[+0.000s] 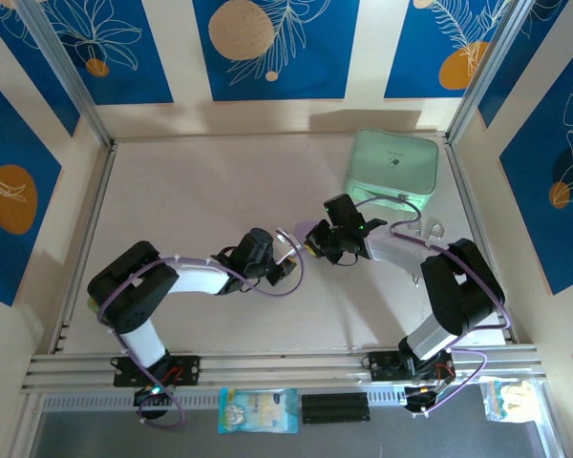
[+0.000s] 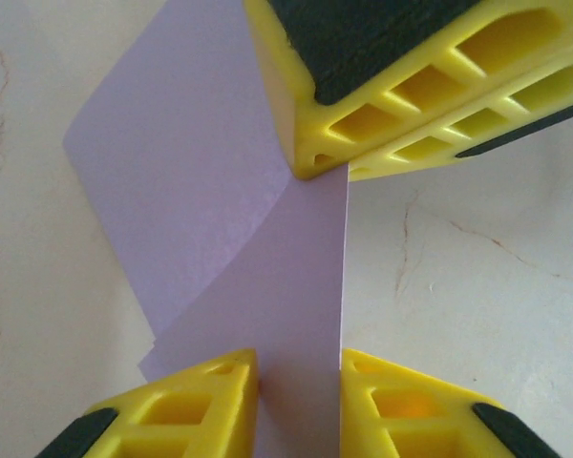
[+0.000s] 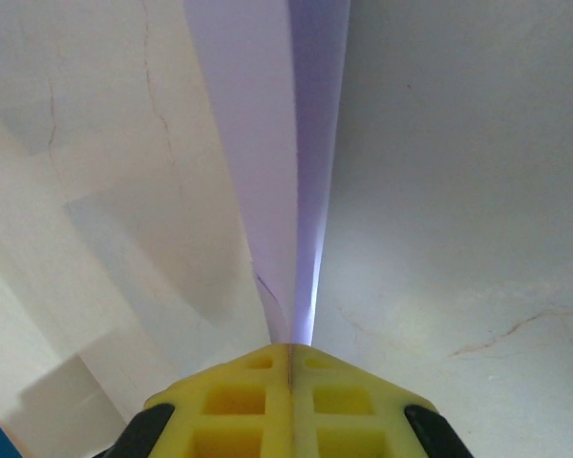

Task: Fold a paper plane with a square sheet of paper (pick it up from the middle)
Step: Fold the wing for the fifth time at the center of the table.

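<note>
The sheet of paper (image 2: 201, 172) is pale lilac, creased, with a folded flap running down toward the left wrist camera. My right gripper (image 3: 289, 358) is shut on the sheet of paper (image 3: 267, 143), pinching its folded edge. In the left wrist view its yellow fingertips (image 2: 310, 157) clamp the top of the flap. My left gripper (image 2: 299, 401) is open, its two yellow fingers apart with the lilac flap lying in the gap between them. From above, both grippers meet near the table's middle, the left gripper (image 1: 288, 260) just left of the right gripper (image 1: 317, 239). No finished paper plane is in view.
A mint-green rounded case (image 1: 393, 164) lies at the back right of the pale table (image 1: 191, 191), just behind the right arm. Metal rails frame the table's sides and near edge. A small packet (image 1: 258, 410) lies below the front rail.
</note>
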